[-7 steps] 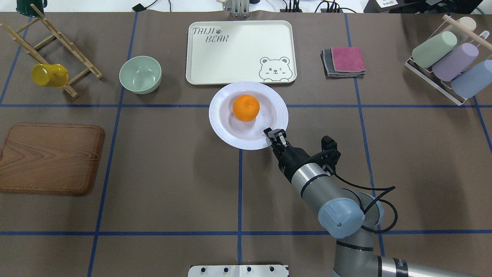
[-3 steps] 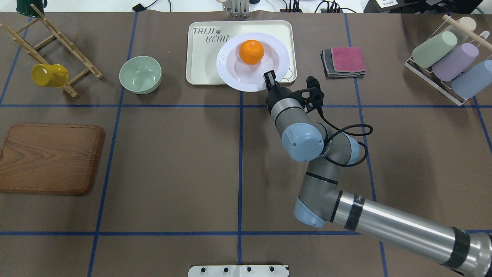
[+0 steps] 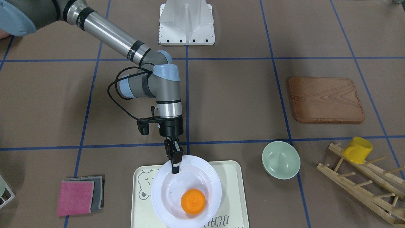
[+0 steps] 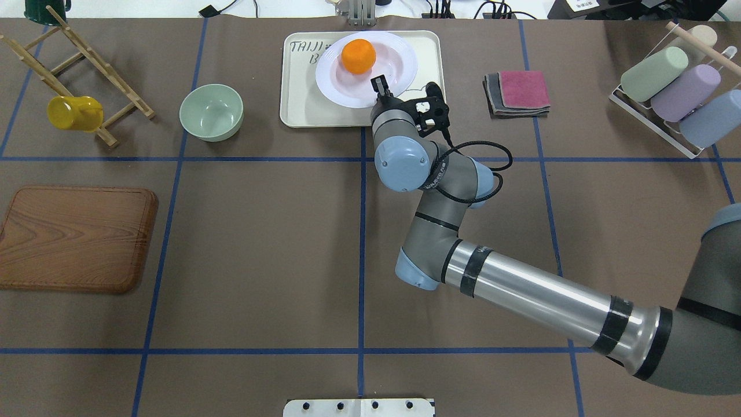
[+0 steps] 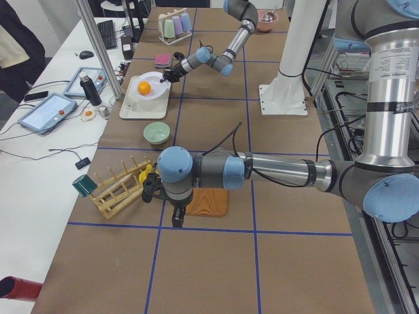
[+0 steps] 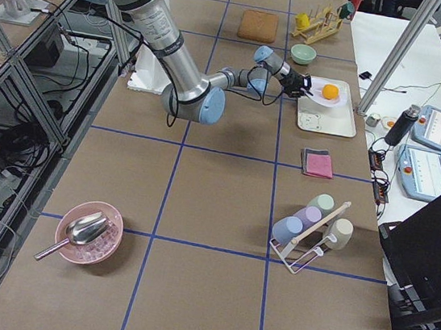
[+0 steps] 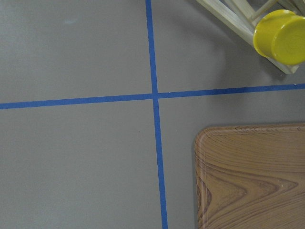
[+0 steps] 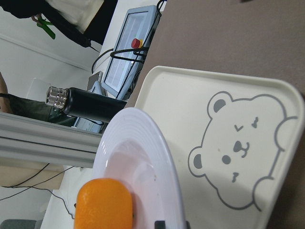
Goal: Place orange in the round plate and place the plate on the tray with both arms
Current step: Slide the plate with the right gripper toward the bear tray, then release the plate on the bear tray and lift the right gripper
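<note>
The orange (image 4: 358, 56) lies in the white round plate (image 4: 347, 87). My right gripper (image 4: 379, 84) is shut on the plate's near rim and holds it over the cream bear tray (image 4: 301, 92). Facing the robot, the same gripper (image 3: 175, 163) pinches the plate (image 3: 164, 193) with the orange (image 3: 193, 201) off-centre, above the tray (image 3: 231, 190). In the right wrist view the plate (image 8: 143, 157) looks raised over the bear drawing. My left gripper (image 5: 177, 219) hangs far off near the wooden board; I cannot tell whether it is open or shut.
A pale-green bowl (image 4: 211, 112) stands left of the tray. A wooden rack with a yellow cup (image 4: 74, 113) is at the far left, the brown board (image 4: 75, 237) below it. Folded cloths (image 4: 518, 92) and a cup rack (image 4: 671, 87) lie right.
My right arm has carried the plate with the orange away from the robot, from the table in front of the tray to over the tray. Its grip on the rim is unchanged.
</note>
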Controlling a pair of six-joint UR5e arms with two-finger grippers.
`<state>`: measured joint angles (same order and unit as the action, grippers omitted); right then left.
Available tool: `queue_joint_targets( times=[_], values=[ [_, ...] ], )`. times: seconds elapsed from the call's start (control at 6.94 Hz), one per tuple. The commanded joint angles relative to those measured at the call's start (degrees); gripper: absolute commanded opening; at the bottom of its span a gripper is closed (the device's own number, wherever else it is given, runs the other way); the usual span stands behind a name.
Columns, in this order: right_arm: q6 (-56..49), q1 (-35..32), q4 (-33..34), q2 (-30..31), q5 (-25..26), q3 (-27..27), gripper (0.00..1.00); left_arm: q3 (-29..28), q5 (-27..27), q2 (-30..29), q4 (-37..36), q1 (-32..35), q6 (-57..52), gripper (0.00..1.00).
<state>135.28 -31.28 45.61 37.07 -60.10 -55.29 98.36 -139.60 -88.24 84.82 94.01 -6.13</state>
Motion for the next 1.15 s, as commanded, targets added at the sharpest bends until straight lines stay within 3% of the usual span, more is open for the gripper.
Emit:
queue_joint_targets(
  times=[0.0, 0.14, 0.29, 0.43, 0.58, 0.86, 1.01],
  values=[
    [2.9, -0.2, 0.3, -1.8, 0.1, 4.2, 0.70, 1.4, 0.0, 0.1, 0.0, 0.0, 1.6, 0.99],
    [2.5, 0.1, 0.4, -1.8, 0.0, 3.3, 1.00, 1.4, 0.0, 0.1, 0.0, 0.0, 1.6, 0.99],
    [-4.9, 0.2, 0.4, 0.8, -1.6, -3.0, 1.00, 1.5, 0.0, 0.1, 0.0, 0.0, 1.6, 0.99],
    [-16.6, 0.1, 5.6, 6.6, -7.3, -14.6, 1.00, 1.5, 0.0, 0.7, 0.0, 0.0, 1.6, 0.99],
    [-25.3, -1.3, 16.0, 8.7, -12.7, -22.4, 1.00, 1.6, 0.0, 1.0, 0.0, -0.1, 1.5, 0.99],
    [-44.7, -6.1, 28.3, 12.0, -23.3, -29.9, 1.00, 1.5, 0.1, 2.2, 0.1, -0.1, 1.3, 0.99],
    [-55.5, -10.9, 29.6, 15.5, -31.7, -33.4, 1.00, 1.4, 0.2, 2.3, 0.0, -0.1, 1.6, 0.99]
  ],
)
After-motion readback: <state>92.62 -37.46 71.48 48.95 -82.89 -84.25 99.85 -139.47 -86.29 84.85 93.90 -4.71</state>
